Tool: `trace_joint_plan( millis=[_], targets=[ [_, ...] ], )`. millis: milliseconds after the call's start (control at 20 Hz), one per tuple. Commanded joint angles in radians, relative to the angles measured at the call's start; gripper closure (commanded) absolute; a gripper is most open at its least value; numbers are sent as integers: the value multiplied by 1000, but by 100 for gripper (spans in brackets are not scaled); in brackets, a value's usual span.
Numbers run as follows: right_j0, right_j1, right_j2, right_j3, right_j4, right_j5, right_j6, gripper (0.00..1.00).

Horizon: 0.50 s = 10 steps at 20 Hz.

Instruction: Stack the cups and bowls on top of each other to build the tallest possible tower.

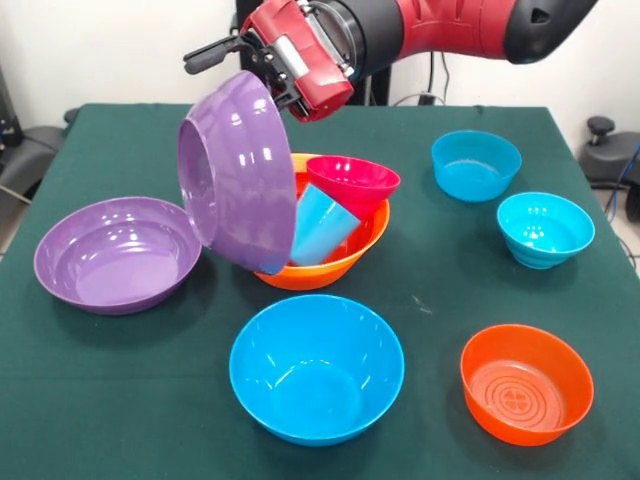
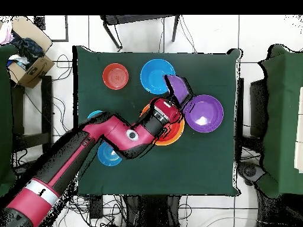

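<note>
Front view: the tool [image 1: 268,72] is clamped on the rim of a glossy purple bowl [image 1: 238,172], tipped on edge beside the orange bowl [image 1: 350,252] — which holds a magenta bowl [image 1: 352,182] and the tapered light blue cup [image 1: 322,226]. Next, I judge: level it, then lower.

Overhead view: the purple bowl [image 2: 177,86] hangs just beside the orange base on the green worktop [image 2: 207,171] — smooth round plastics.

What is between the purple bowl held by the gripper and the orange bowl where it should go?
The held purple bowl hangs tilted beside the big orange bowl. A light blue cup and a small red bowl lean inside the orange bowl, so they stand in its way.
</note>
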Motion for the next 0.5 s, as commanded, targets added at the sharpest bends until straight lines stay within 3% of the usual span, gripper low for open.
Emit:
trace_joint_plan(
  millis=[50, 500],
  targets=[
    [-21, -13, 169, -18, 110, -24, -288, 0],
    [-23, 1, 145, 15, 137, -28, -311, 0]
  ],
)
